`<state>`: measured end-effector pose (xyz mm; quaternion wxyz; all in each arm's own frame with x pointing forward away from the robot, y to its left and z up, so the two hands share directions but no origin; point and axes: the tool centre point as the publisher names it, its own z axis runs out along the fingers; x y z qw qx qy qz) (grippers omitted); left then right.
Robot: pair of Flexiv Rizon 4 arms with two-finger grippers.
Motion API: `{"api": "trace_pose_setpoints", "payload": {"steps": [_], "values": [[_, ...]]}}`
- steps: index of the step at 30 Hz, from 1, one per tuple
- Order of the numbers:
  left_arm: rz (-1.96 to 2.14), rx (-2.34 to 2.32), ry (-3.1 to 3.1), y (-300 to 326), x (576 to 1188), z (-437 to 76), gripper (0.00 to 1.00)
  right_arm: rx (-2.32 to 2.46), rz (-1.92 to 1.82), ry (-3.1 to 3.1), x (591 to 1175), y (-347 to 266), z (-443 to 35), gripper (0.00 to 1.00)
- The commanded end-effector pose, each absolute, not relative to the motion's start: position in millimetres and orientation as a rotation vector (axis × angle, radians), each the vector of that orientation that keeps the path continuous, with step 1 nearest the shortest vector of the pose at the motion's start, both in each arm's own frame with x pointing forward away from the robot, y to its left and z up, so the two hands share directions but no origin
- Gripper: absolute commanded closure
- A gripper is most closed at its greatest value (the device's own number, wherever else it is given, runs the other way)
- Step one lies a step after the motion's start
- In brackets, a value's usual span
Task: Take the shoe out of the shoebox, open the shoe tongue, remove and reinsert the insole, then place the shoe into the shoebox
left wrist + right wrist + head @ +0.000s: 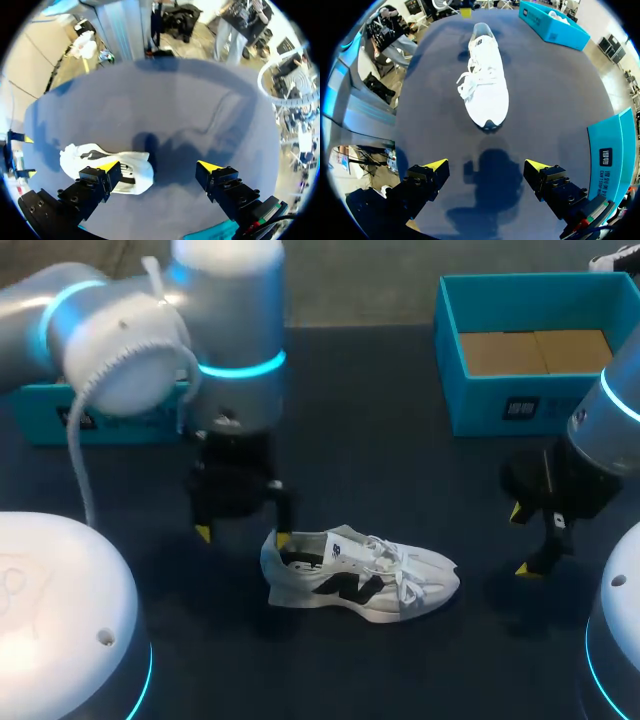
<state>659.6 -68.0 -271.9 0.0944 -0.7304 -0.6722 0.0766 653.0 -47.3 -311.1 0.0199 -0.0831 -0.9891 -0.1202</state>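
Okay, overhead first — the shoe (360, 575) sits on the table (400, 460), out of the far-right shoebox (540, 350), with your left gripper (243, 533) spread wide at its heel. Left wrist: one finger overlaps the heel, nothing grasped. Right wrist — your right gripper (487, 165) gapes empty, the shoe's toe ahead, well apart.

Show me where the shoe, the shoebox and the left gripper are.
shoe (360, 578), head view, middle of its side.
shoebox (480, 405), head view, on its front wall.
left gripper (243, 535), head view, midway between its yellow fingertips.
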Motion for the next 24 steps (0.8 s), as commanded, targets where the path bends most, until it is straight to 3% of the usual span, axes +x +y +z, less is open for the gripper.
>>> {"api": "trace_pose_setpoints", "payload": {"steps": [1, 13, 24], "values": [[0.388, -2.094, -2.05, -41, 663, -249, 0.0, -0.257, -0.373, -3.071, 652, -48, -312, 0.0], [0.725, -1.827, -2.162, -33, 648, -239, 0.0, -0.257, -0.373, -3.071, 652, -48, -312, 0.0], [0.725, -1.827, -2.162, -33, 648, -239, 0.0, -0.257, -0.373, -3.071, 652, -48, -312, 0.0]]}}
